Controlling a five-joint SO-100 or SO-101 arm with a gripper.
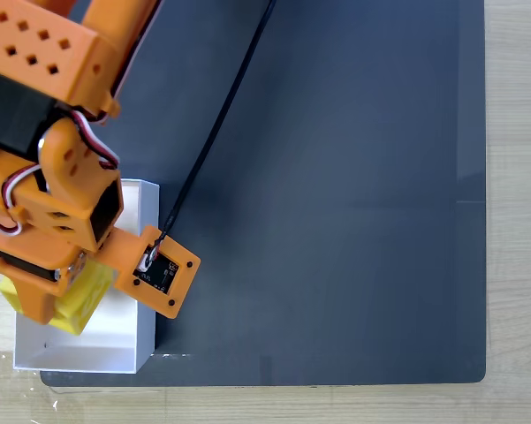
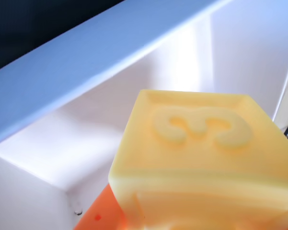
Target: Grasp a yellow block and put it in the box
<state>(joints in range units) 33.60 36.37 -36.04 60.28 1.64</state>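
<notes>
In the fixed view my orange arm reaches down over the white box (image 1: 115,346) at the lower left. My gripper (image 1: 60,305) is shut on the yellow block (image 1: 85,297), which peeks out from under the orange parts, mostly over the box, with its left corner sticking out past the left wall. In the wrist view the yellow block (image 2: 201,158) is very close, with an embossed "3" on its upper face. An orange finger (image 2: 93,218) presses its lower left side. Behind it rise the box's white wall and rim (image 2: 86,52). I cannot tell whether the block touches the box floor.
The box stands on the left edge of a dark grey mat (image 1: 336,177) that covers most of the light wooden table (image 1: 517,177). A black cable (image 1: 221,115) runs from the top down to the orange camera mount (image 1: 163,269) beside the box.
</notes>
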